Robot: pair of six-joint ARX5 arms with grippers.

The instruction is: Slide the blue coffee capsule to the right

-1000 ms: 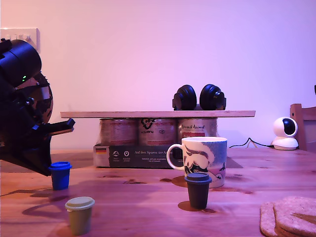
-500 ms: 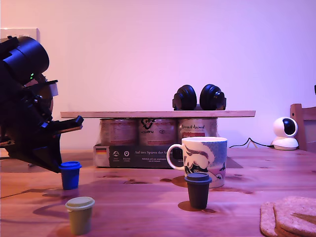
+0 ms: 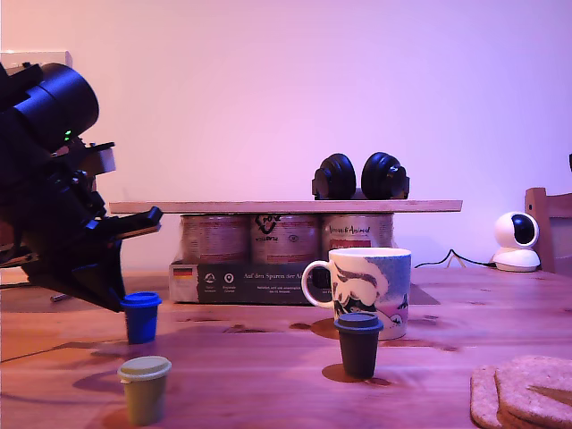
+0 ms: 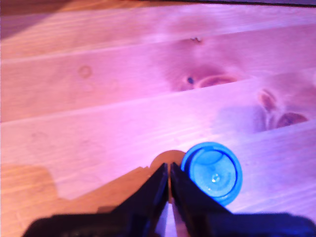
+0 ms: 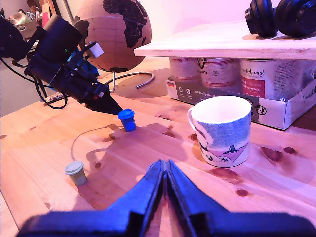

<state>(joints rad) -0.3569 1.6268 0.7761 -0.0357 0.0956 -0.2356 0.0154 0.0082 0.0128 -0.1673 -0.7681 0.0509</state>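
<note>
Standing upright on the surface, the blue coffee capsule touches my first gripper, fingers pressed together, well apart from the mug. Probably light, tippy: push low on its body.

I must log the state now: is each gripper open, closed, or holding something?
My first gripper: closed, holding nothing, beside the blue coffee capsule.
My second gripper: closed, holding nothing.
</note>
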